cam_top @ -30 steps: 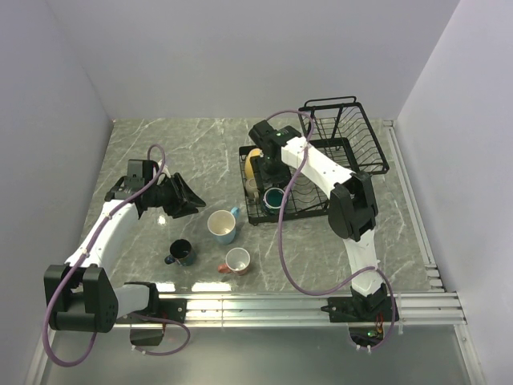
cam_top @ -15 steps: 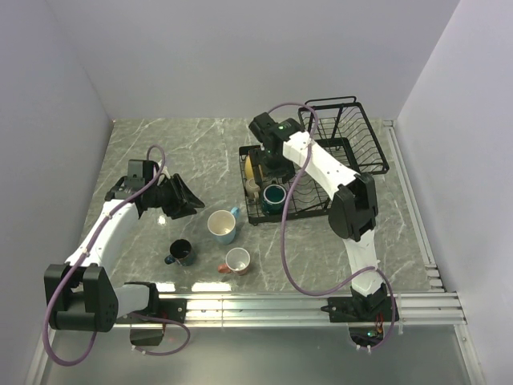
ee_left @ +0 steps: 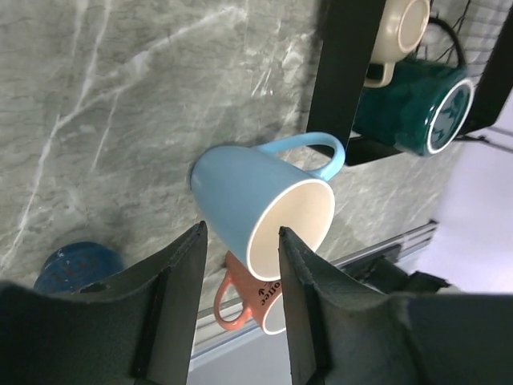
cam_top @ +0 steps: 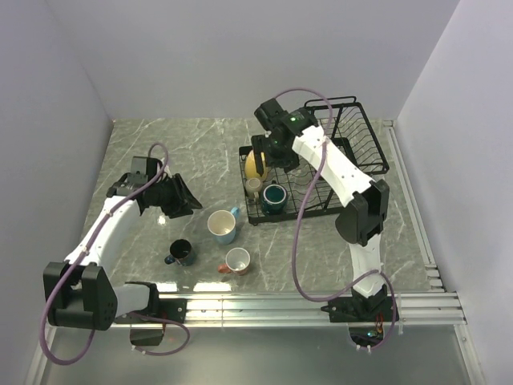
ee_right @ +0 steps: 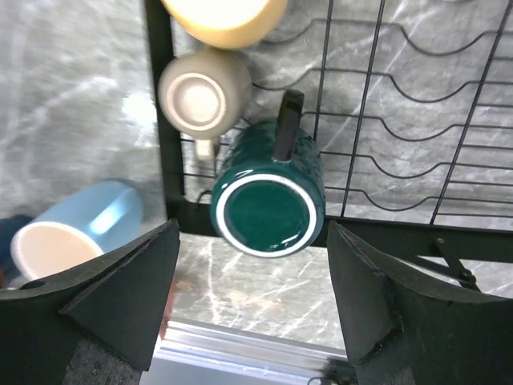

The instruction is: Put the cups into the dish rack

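Observation:
The black dish rack (cam_top: 370, 152) stands at the back right. Its lower tray holds the yellow mug (cam_top: 255, 164), the small olive-tan mug (cam_top: 253, 186) and the dark green mug (cam_top: 274, 196). My right gripper (cam_top: 270, 154) hangs open and empty above them. In the right wrist view the green mug (ee_right: 268, 208) lies below the open right gripper (ee_right: 252, 233). The light blue mug (cam_top: 222, 226), navy mug (cam_top: 180, 252) and salmon-pink mug (cam_top: 237, 261) stand on the table. My left gripper (cam_top: 187, 200) is open just left of the blue mug (ee_left: 256, 204).
The rack's raised upper basket (cam_top: 341, 120) sits behind the tray. A metal rail (cam_top: 304, 303) runs along the near table edge. White walls close in the left, back and right sides. The rack's black frame (ee_left: 345, 72) shows beyond the blue mug.
My right gripper has risen and drawn back from the dark green mug, which stays in the tray. The left arm has hardly moved.

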Motion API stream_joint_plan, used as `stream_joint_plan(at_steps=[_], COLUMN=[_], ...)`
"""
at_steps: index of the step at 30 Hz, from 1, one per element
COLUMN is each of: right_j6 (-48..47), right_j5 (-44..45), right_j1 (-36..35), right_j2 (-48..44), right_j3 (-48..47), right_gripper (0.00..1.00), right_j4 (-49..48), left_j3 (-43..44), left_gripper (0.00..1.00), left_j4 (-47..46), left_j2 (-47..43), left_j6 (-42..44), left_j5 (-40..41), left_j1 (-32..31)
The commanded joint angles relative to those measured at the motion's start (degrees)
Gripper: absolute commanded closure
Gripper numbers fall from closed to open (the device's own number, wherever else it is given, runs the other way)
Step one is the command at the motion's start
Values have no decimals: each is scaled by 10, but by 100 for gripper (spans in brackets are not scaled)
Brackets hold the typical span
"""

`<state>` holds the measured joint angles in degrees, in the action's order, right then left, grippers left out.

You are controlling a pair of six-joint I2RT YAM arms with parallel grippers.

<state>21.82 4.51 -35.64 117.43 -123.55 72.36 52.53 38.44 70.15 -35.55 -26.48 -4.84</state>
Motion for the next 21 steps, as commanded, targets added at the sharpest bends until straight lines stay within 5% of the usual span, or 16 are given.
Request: stream_joint_plan(at_steps=[1, 8, 21], right_j6=[14, 21, 23], right_j5=[8, 9, 24], right_j1=[-4, -8, -8], right_j2=[-53, -90, -163], right_j3=[-46, -40, 53], right_gripper=[19, 19, 19], right_j4=[14, 16, 0], left_j3=[36, 41, 20], left_gripper=[54, 54, 63], left_j4=[16, 10, -16], left_j2=[6, 40, 104], left_j6=[22, -1, -19], left_j5=[41, 101, 151], left_j1=[-33, -119, -173])
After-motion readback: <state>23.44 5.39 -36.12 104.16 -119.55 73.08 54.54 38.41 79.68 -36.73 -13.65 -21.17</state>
